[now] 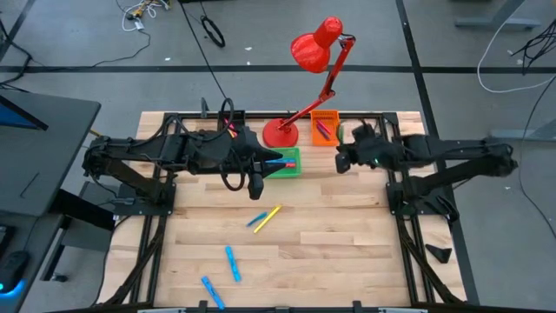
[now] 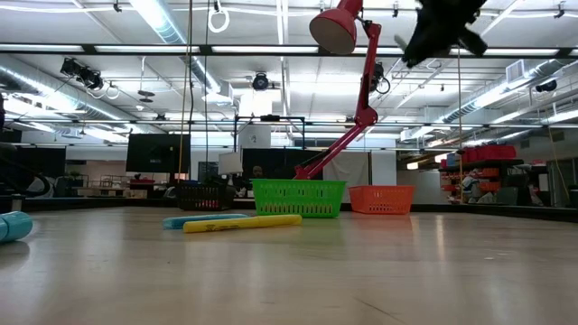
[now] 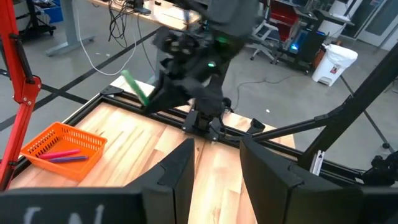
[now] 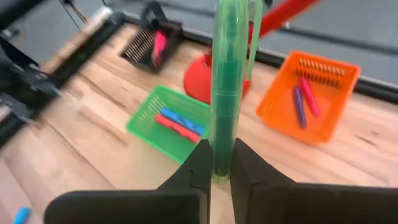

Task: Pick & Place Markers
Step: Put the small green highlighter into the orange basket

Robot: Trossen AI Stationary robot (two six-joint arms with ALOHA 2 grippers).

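Right gripper (image 4: 214, 163) clamped on a green marker (image 4: 226, 81), raised above the table near the orange basket (image 4: 311, 93). Left gripper (image 3: 214, 171) apart and empty, over the green basket (image 1: 287, 163). Yellow marker (image 1: 269, 215) and blue markers (image 1: 232, 262) loose on the table (image 1: 347, 235). No readable writing; perhaps letters, blurred, on the left wrist.

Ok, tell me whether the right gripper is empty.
No: in the right wrist view the right gripper is shut on a green marker that stands up between its fingers.

Green marker (image 4: 225, 87), orange bin (image 4: 311, 93)
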